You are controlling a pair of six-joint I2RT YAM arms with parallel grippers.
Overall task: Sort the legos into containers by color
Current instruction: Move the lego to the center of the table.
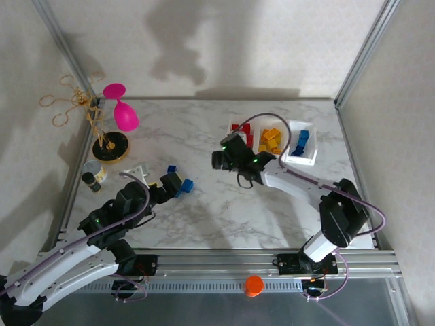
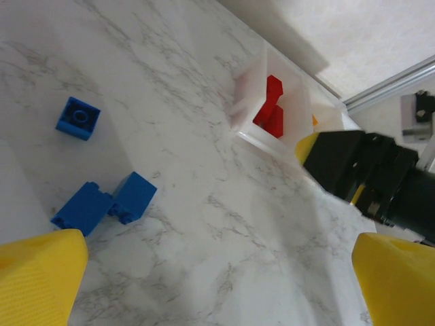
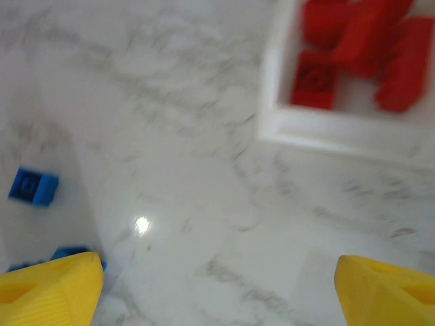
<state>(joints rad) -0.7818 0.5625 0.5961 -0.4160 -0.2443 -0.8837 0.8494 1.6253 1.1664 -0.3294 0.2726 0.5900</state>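
Left of the legos [image 1: 187, 185]: pink ornament [image 1: 124, 114], jar [image 1: 94, 176].

L pincer [image 2: 217, 282] & R pincer [image 3: 217, 288] spread wide, empty.

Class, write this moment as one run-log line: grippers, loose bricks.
left gripper: open, near three loose blue legos | right gripper: open, empty, near red bin | sorting: unfinished

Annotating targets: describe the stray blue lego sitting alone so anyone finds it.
On the marble table, left of the white bins, three blue legos lie loose. Two sit together; the lone lego lies apart, farther back, hollow underside up.
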